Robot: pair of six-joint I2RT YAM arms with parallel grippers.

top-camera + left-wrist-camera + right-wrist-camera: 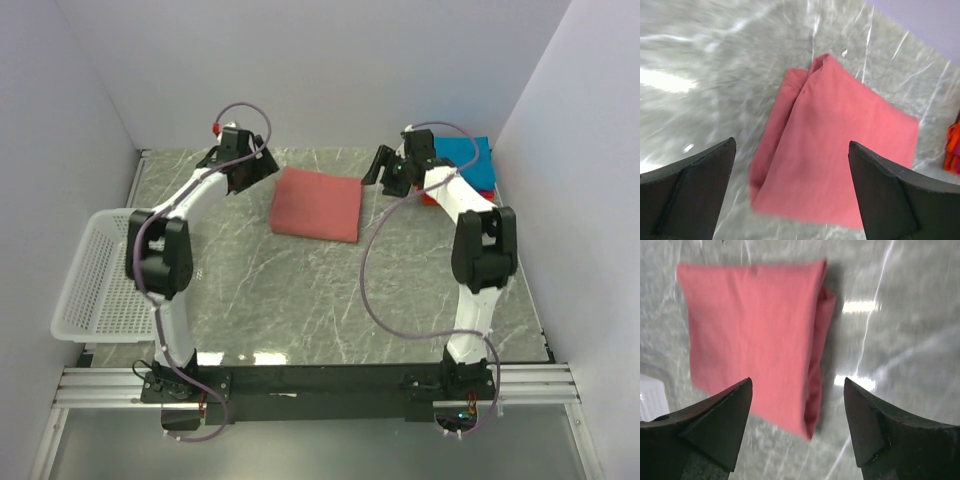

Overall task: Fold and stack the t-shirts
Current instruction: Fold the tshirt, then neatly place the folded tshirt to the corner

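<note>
Left end effector (791, 145) hangs wide open and empty, just beside the shirt's far-left corner. Salmon shirt (316, 204), folded into a flat square, lies mid-desk (300, 300) between the arms. Right end effector (797, 381) gapes a little less wide, empty, near the far-right corner. Teal stack (465, 155) sits far right. The shirt is probably light, limp and quick to unfold, so pinch through all layers at opposite edges.

tee stack (468, 152) part hidden behind R arm (452, 196), orange tee (953, 150) cut off
</note>
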